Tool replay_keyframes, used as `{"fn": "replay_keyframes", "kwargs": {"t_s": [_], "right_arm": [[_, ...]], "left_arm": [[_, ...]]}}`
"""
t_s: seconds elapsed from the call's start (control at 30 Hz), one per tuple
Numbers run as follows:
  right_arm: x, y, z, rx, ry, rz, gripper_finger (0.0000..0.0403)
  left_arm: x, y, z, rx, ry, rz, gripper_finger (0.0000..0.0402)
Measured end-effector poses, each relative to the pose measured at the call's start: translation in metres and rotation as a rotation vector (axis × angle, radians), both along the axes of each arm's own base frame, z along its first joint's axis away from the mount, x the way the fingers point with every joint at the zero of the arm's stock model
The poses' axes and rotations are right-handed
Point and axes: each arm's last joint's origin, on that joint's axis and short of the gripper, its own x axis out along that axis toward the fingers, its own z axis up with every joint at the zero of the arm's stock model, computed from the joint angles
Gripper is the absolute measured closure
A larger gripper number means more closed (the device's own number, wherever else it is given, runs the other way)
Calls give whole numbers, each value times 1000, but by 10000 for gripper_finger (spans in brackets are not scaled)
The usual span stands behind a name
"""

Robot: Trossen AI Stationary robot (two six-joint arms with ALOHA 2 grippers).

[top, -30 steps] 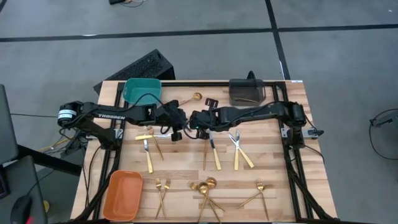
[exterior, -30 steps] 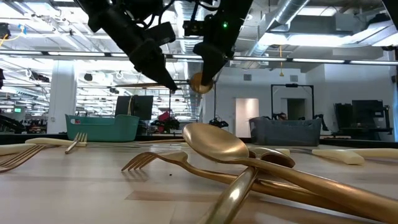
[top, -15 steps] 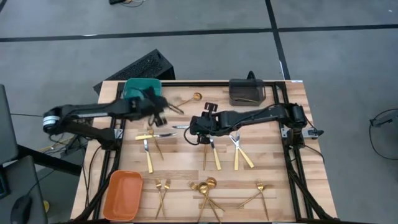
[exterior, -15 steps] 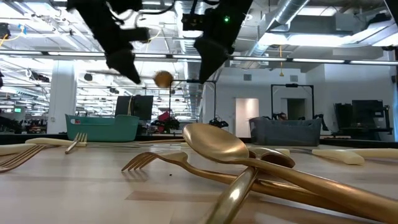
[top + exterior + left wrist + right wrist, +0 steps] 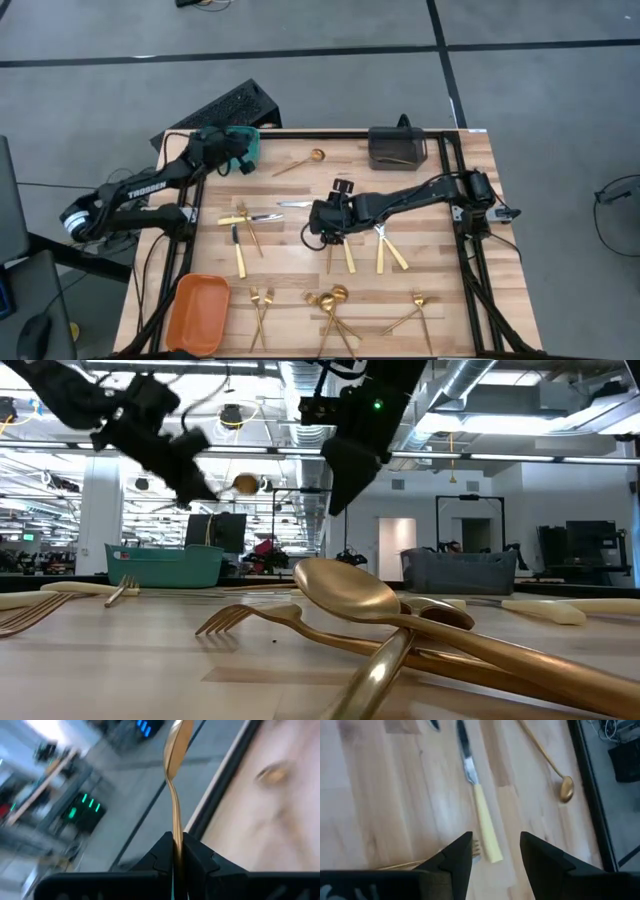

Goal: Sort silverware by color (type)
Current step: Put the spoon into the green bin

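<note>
the left gripper (image 5: 243, 160) hangs over the teal bin (image 5: 247, 137) at the table's far left corner, its fingers (image 5: 197, 854) clenched on the handle of a gold spoon (image 5: 173, 785); in the low view the spoon's bowl shows as a gold blob in the air beside the gripper, above the bin. nearer the front on the left side, a pale-handled knife (image 5: 237, 218) lies crossed with a gold fork, and an orange bin (image 5: 197, 313) sits at the front left corner. a long gold spoon (image 5: 300, 162) lies alone on the wood near the far edge, between the teal bin and the dark grey bin (image 5: 397, 147).

around the middle, the right gripper (image 5: 322, 222) hovers low over the table with its fingers (image 5: 457, 855) spread apart and nothing between them. in the right wrist view a knife (image 5: 479, 807) with a silver blade and pale handle lies just ahead of those fingers, with fork tines (image 5: 475, 851) peeking out beside it. more knives (image 5: 385, 243) lie crossed to the right of the gripper.

along the front edge sit forks (image 5: 261, 305), a heap of gold spoons (image 5: 331, 303) and, farther right, what looks like crossed spoons (image 5: 418, 312), though the pieces there are too small to be sure.
</note>
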Motion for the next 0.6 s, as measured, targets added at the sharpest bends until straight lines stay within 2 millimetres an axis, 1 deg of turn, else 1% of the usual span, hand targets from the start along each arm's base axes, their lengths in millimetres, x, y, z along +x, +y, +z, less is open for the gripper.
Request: {"fn": "replay_keyframes", "kwargs": {"t_s": [0.1, 0.27, 0.47, 0.6], "right_arm": [[-1, 3, -6, 5, -12, -1, 213], [0, 2, -6, 10, -21, -12, 214], [-1, 2, -6, 12, -21, -15, 214], [-2, 2, -7, 11, -7, -17, 214]], "left_arm": [[-13, 14, -4, -20, 3, 74, 383], [-23, 25, -8, -36, 13, 38, 384], [-27, 27, -14, -96, 15, 4, 384], [-30, 24, -20, -221, -28, 74, 396]]}}
